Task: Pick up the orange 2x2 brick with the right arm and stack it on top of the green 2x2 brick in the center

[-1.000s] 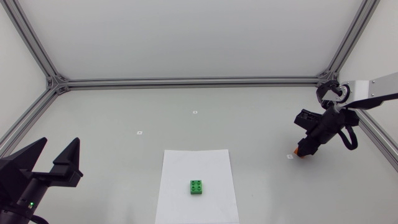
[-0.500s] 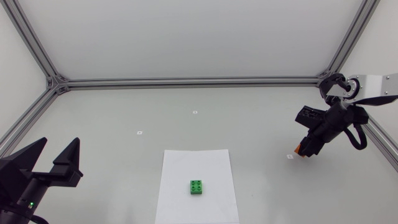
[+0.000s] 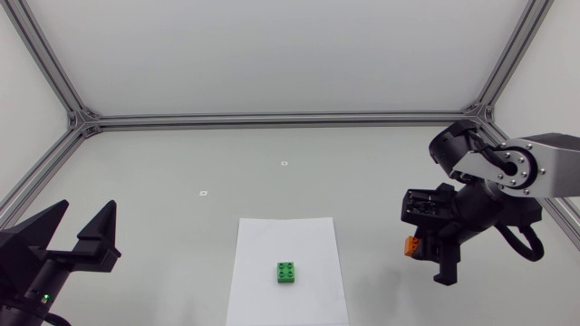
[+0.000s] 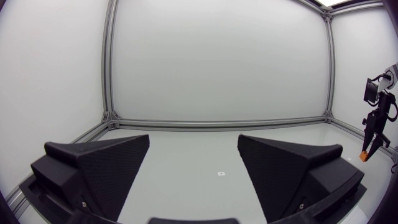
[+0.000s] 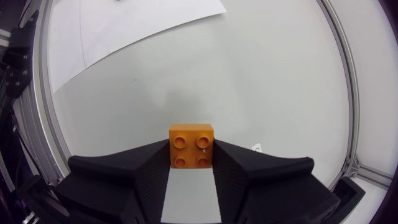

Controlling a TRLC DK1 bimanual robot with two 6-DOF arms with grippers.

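My R tool (image 5: 191, 159) is clamped on the orange brick (image 3: 411, 245), held above the desk (image 3: 181, 163) at 3 o'clock from the green brick (image 3: 287, 272), well apart. Green brick sits on paper (image 3: 272, 237). L tool (image 3: 82, 228) gapes wide, empty.

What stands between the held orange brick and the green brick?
Nothing visible. Between the orange brick in the right end effector and the green brick lie only bare table and the white paper.
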